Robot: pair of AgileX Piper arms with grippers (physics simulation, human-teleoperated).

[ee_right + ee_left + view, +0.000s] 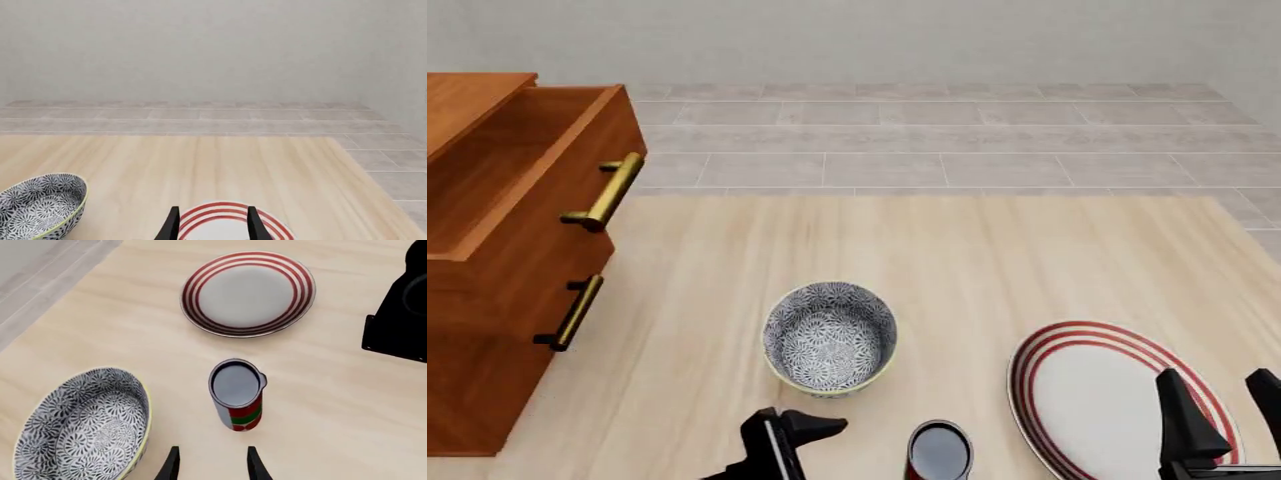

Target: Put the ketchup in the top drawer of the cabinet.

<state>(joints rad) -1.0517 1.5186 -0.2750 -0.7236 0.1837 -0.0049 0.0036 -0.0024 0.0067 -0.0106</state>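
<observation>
Red and cylindrical, with a dark round end and a green-and-white label, the ketchup stood upright on the pale wooden table at the bottom centre of the front view, apart from the left gripper, which hovered just short of it with its fingers spread and nothing held. The right gripper, at lower right, was likewise parted and empty above the red-ringed plate. The reddish-brown wooden cabinet stood at the left with the top drawer pulled open, and the patterned grey bowl sat at lower centre.
</observation>
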